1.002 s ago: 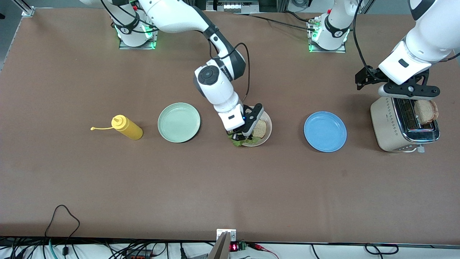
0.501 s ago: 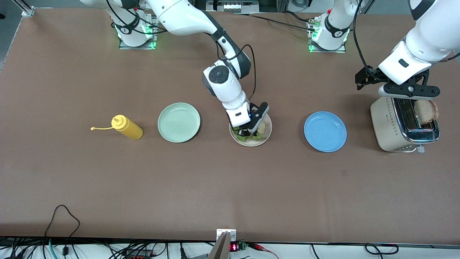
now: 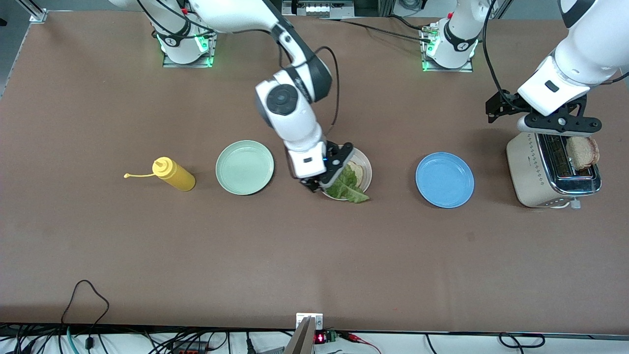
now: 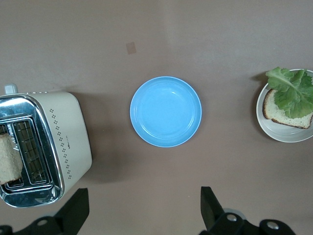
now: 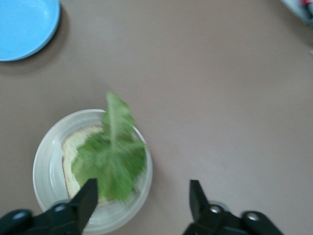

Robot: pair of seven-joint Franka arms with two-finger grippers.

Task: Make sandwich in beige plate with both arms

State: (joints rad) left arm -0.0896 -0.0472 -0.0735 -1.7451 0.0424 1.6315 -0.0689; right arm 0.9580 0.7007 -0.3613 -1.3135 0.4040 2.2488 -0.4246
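Note:
The beige plate holds one bread slice with a green lettuce leaf lying on it, its tip over the rim. My right gripper is open and empty, well above the plate's edge toward the right arm's end. In the right wrist view the lettuce, bread and plate lie beside my open gripper. A second bread slice stands in the toaster. My left gripper waits open above the toaster; it is empty in its wrist view.
A blue plate lies between the beige plate and the toaster. A mint-green plate and a yellow squeeze bottle lie toward the right arm's end. The left wrist view shows the blue plate, the toaster and the beige plate.
My right gripper has let go of the lettuce, which now lies on the bread, and has drawn back toward the mint-green plate. The left arm has not moved.

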